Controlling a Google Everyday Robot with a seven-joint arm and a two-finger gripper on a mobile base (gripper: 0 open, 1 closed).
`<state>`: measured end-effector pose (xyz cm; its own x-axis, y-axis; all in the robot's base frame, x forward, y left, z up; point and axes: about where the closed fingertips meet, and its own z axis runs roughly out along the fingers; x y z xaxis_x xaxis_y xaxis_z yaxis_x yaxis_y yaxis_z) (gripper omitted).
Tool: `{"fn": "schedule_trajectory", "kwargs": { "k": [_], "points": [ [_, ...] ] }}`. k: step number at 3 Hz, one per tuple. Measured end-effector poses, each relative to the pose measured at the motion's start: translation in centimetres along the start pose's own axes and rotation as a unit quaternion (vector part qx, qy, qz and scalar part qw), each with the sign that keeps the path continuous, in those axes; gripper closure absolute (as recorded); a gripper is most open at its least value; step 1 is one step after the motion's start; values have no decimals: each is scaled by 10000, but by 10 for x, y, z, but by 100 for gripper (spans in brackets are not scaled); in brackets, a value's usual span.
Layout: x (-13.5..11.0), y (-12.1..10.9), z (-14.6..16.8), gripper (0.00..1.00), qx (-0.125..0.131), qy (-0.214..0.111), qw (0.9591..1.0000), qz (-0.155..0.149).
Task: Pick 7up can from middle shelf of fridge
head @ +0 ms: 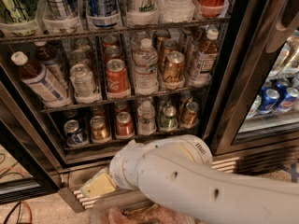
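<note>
1. Filling most of the view, the fridge appears to have its black-framed door swung open to the left, which leaves the wire racks free to reach. A ribbed steel grille runs along its base above a speckled floor.
2. The white arm crosses the lower frame, low and clear of the racks, likely poised before rising.
3. The middle shelf holds drinks in clear lanes, so each row stands separate.
4. A water bottle and a red-orange can stand to the right of the target.
5. The 7up can stands upright at the front of its lane, left of centre on that shelf, untouched.
6. The gripper hangs before the grille, well below the can; whether it is open or closed I cannot tell.
</note>
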<state>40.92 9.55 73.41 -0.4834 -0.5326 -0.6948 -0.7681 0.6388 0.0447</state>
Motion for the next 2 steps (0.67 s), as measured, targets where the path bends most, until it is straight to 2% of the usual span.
{"fn": "schedule_trajectory", "kwargs": {
  "k": [1, 2],
  "points": [
    [2, -17, -17, 0, 473, -149, 9987, 112],
    [2, -25, -27, 0, 722, -240, 9961, 453]
  ]
}}
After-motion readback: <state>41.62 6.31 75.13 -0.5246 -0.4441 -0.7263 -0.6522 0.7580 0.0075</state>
